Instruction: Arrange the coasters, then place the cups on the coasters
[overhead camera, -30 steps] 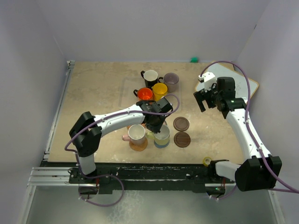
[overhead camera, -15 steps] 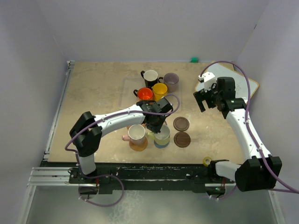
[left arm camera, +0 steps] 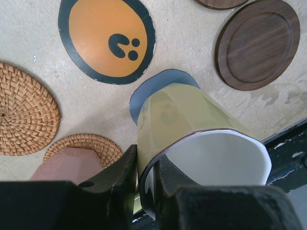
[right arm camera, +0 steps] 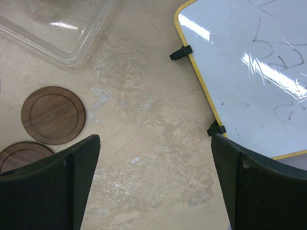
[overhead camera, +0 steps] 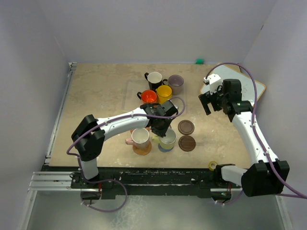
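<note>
Plain pale walls (overhead camera: 144, 28) (faintly lilac) close in three sides of a mottled beige tabletop (overhead camera: 100, 96) under even light. A yellow-framed, scribbled whiteboard (right arm camera: 249, 72) lies at the right rear, and a metal rail (overhead camera: 53, 179) runs along the near edge.

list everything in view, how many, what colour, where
black ceramic mug, mauve-grey mug, red-orange mug, yellow mug: 1 each, clustered centre-back
pink mug: 1, front centre
pale yellow-green mug: 1, just right of it
woven round coasters: 2, orange-brown; one bare, one under the pink mug
blue-grey round coaster: 1, under the yellow-green mug
black-rimmed round coaster: 1, orange centre, bare
wooden round coasters: 2, dark brown, bare, right of the yellow-green mug
tape roll: 1, yellow, near edge
whiteboard: 1, yellow-framed, right rear
clear plastic tray: 1, beyond the wooden coasters
small green object: 1, back edge
left gripper: 1, black, shut on the yellow-green mug's rim
right gripper: 1, black, open, above the table
</note>
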Robot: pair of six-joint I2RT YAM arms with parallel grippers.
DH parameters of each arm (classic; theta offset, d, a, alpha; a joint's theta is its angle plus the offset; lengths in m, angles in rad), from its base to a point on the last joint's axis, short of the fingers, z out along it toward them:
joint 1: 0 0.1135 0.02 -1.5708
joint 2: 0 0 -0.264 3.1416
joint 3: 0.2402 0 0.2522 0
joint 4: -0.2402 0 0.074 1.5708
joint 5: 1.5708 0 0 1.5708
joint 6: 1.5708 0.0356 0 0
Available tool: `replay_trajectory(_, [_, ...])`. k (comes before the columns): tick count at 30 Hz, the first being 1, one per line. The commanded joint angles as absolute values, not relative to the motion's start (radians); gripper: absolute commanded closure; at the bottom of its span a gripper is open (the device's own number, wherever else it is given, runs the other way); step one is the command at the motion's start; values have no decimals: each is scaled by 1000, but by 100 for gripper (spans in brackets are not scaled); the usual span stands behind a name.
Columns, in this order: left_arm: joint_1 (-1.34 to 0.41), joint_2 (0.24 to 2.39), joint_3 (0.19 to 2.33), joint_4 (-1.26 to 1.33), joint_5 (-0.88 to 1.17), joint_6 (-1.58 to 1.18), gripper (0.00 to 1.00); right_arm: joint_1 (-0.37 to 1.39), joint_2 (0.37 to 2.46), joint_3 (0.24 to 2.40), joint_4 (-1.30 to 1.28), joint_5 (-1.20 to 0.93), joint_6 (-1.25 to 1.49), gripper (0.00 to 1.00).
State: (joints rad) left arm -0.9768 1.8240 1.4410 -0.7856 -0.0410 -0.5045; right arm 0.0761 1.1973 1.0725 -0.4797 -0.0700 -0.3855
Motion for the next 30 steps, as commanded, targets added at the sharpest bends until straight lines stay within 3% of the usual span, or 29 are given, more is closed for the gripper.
replay_trajectory(1, [-979, 1783, 1428, -742, -33, -497, 83, 72, 1166, 1075, -465, -83, -392, 0])
replay_trajectory(8, [-978, 1768, 1426, -741, -31, -492, 77, 72, 1169, 1075, -466, -84, -394, 0])
replay_trajectory(22, [-975, 1730, 1423, -742, -17, -493, 75, 71, 1170, 1077, -468, -84, -394, 0])
replay_trajectory(30, [-965, 1697, 1439, -741, 0, -472, 66, 71, 1170, 1081, -474, -89, -394, 0])
